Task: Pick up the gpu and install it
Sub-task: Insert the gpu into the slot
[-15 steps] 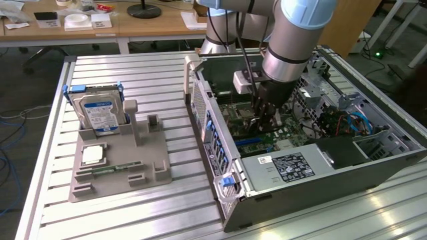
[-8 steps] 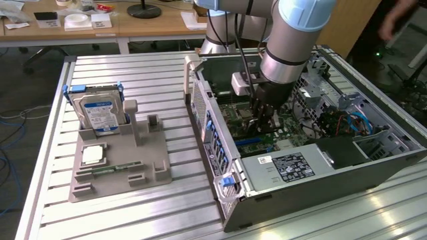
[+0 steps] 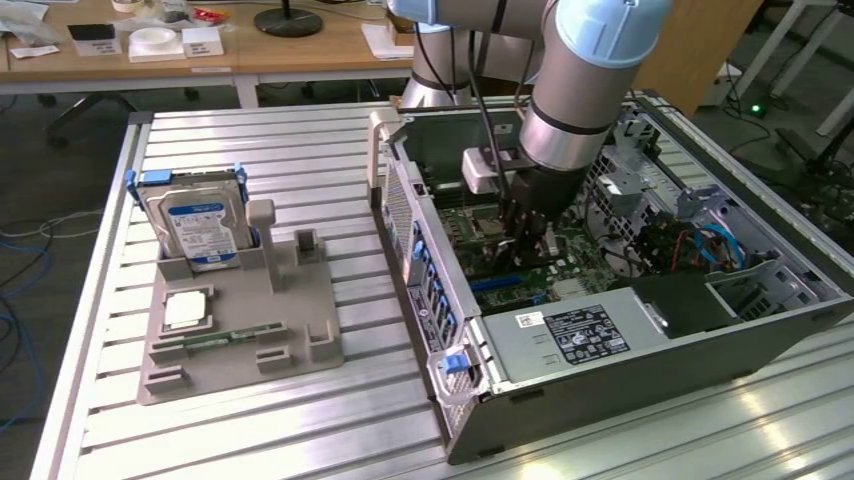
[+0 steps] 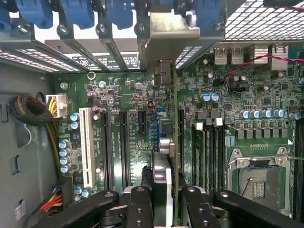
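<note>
My gripper [image 4: 167, 205] is shut on the gpu [image 4: 164, 142], which I see edge-on in the wrist view: a thin green card with silver connectors and a bent silver end bracket [image 4: 170, 35] that reaches the case's rear slot openings. The card hangs just over the green motherboard [image 4: 128, 118], beside the long black expansion slots [image 4: 123, 147]. Whether it touches a slot I cannot tell. In the exterior view the gripper [image 3: 523, 248] reaches down inside the open computer case [image 3: 667, 345], over the motherboard.
A white slot [image 4: 87, 147] and power cables [image 4: 54, 105] lie near the card, and the CPU socket [image 4: 259, 178] on its other side. On the exterior view's left, a grey fixture [image 3: 254, 360] holds a hard drive [image 3: 200, 225], a memory stick [image 3: 230, 338] and a chip [image 3: 184, 308].
</note>
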### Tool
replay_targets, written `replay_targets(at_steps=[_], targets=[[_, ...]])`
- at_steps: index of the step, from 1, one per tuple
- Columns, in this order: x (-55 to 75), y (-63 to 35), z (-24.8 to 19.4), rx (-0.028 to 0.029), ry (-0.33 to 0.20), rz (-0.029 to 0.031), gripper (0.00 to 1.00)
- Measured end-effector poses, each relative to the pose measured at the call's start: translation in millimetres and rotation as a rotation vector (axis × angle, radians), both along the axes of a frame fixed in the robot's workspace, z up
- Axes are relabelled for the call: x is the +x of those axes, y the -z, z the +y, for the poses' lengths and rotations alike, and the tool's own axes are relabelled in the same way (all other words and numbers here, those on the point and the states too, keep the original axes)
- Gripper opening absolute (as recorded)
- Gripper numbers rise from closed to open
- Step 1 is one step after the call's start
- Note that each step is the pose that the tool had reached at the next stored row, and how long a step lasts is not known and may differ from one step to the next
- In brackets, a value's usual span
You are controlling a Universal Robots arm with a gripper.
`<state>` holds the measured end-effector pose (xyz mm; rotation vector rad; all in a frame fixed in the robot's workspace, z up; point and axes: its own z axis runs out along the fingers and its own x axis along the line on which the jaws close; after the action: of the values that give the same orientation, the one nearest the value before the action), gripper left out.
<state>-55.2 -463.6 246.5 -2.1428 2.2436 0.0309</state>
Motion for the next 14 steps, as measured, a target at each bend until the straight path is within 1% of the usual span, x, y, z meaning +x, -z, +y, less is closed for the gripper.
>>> replay_targets(at_steps=[5, 14], targets=[[-3.9, 1.6, 0.0, 0.0002, 0.0, 0.0, 0.28], [-5.0, 6.5, 0.0, -0.0001, 0.0, 0.0001, 0.28]])
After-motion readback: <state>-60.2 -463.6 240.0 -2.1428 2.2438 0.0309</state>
